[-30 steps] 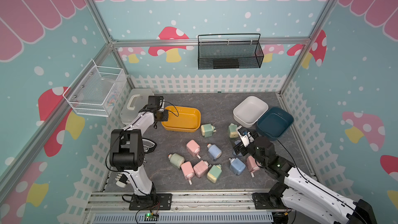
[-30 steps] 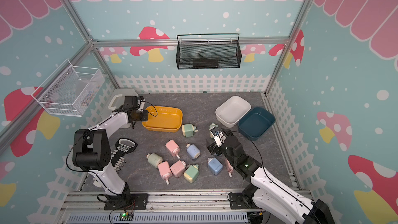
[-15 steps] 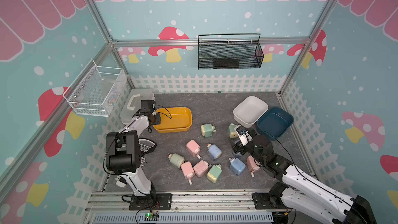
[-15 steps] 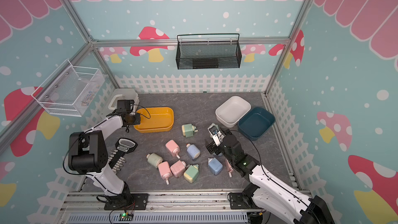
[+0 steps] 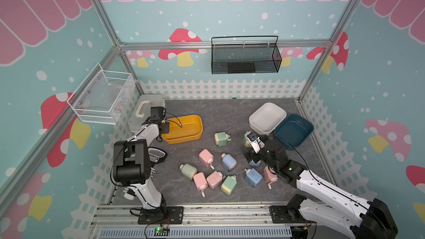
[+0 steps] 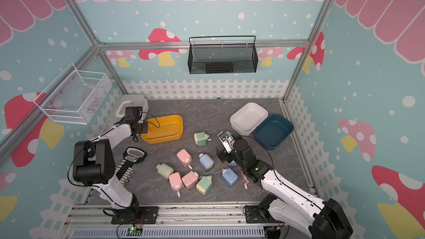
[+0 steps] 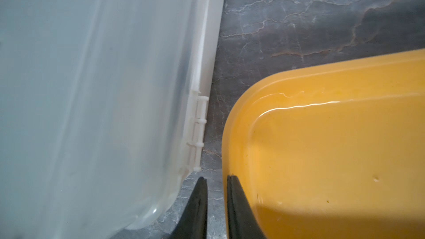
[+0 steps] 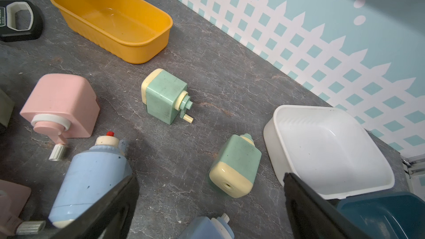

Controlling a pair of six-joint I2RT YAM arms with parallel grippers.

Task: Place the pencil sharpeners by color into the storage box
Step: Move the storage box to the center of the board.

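Note:
Several pink, blue and green pencil sharpeners lie scattered on the grey table between my arms. The yellow storage box stands empty at the back left. My left gripper is slightly open at the near-left end of its rim. A white storage box and a dark blue one stand at the back right. My right gripper hangs open over the table. A blue sharpener lies by one finger. A green one lies ahead, and another blue one lies close under the jaws.
A translucent lidded case with a white handle sits in the back-left corner, close beside the yellow box. A black tool lies by the left arm. White fence panels ring the table. Wire baskets hang on the walls.
My left gripper has dragged the yellow box leftwards, toward the translucent case. My right gripper has drifted slightly left over the sharpeners and stays open.

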